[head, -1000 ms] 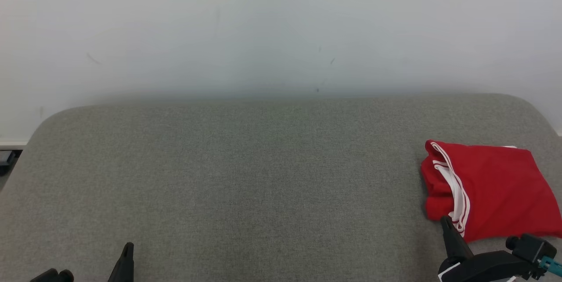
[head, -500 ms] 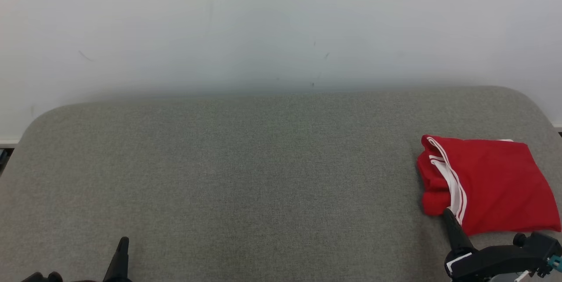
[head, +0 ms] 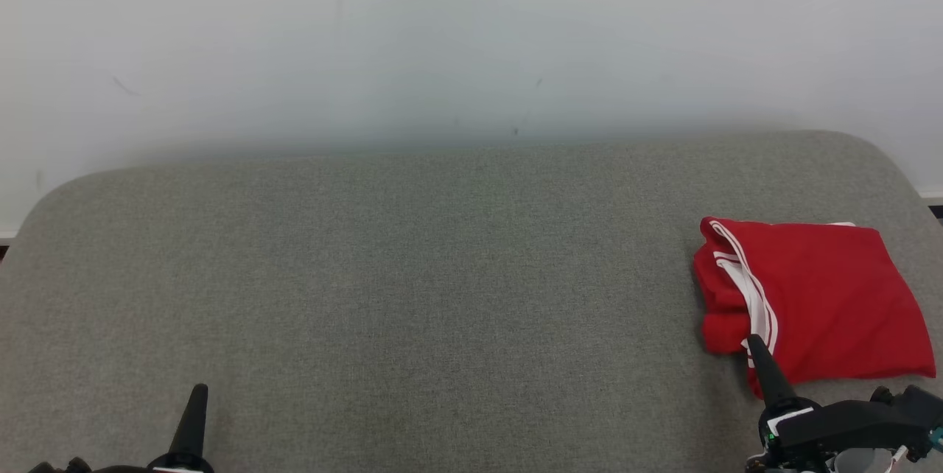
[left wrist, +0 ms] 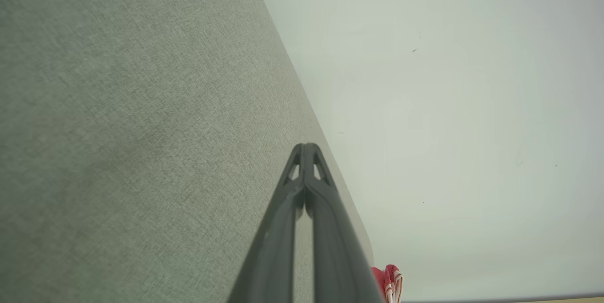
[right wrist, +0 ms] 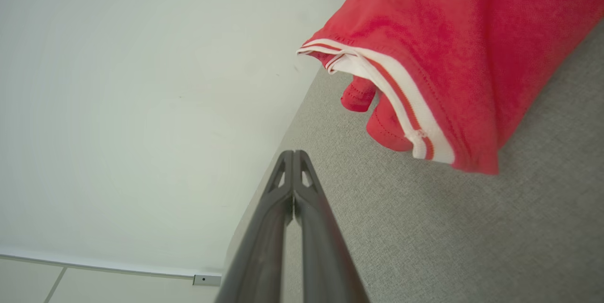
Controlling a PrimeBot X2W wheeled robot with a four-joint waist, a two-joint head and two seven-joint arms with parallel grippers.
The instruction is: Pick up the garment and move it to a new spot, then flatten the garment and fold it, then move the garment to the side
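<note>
Left fingers (head: pixel 193 414) and right fingers (head: pixel 762 370) are closed and empty; lift the right clear without snagging the folded garment (head: pixel 818 296) at the bench's (head: pixel 442 274) right edge.

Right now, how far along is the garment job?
Done, apparently: the red garment with white trim lies folded at the right end of the grey fabric surface. In hand: nothing; the right gripper and left gripper are shut and empty. Left: seemingly nothing.
</note>
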